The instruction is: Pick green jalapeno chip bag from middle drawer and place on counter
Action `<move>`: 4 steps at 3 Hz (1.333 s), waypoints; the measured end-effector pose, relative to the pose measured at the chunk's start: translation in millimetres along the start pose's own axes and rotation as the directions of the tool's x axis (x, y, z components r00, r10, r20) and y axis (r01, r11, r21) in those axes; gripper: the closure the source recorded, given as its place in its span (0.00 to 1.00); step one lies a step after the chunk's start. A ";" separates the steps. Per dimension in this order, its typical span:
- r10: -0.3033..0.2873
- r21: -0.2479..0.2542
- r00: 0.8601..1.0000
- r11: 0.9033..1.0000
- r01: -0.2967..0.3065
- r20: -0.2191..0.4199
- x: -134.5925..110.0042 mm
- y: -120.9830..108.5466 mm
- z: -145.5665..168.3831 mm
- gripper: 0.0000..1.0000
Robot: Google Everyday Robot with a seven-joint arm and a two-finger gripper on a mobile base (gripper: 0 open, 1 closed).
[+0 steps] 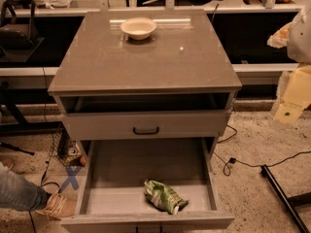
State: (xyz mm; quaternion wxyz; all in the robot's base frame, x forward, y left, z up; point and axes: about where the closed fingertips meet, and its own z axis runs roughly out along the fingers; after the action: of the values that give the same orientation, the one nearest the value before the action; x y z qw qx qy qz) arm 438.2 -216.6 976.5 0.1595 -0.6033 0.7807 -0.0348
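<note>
Gripper (pixel 292 99) beside glossy counter (pixel 146 67), above speckled floor (pixel 257 147).

Speckled stone floor (pixel 257 140), black cables (pixel 232 161) at 4 o'clock, dark panels (pixel 252 33) at 2 o'clock, someone's shoe (pixel 56 206) at 8 o'clock, gripper (pixel 293 98) at 3 o'clock, warm dim light.

Green/white chip bag (pixel 163 196) in grey drawer (pixel 116 178), grey-brown counter (pixel 146 62), white bowl (pixel 138 28), cream claw (pixel 293 101) at rt edge.
</note>
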 end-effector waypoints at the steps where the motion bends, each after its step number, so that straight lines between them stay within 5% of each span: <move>1: 0.000 0.000 1.000 1.000 0.000 0.000 0.0 0.0 0.0 0.00; 2: 0.043 -0.030 0.999 0.999 -0.042 0.017 6.9 1.2 3.5 0.00; 3: 0.165 -0.182 0.985 0.971 -0.154 0.045 23.6 28.7 41.4 0.00; 4: 0.294 -0.329 0.954 0.908 -0.258 0.064 33.0 65.7 79.0 0.00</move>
State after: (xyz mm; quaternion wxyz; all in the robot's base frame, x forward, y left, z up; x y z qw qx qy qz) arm 392.7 -219.4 878.7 0.1073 -0.5055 0.8433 0.1479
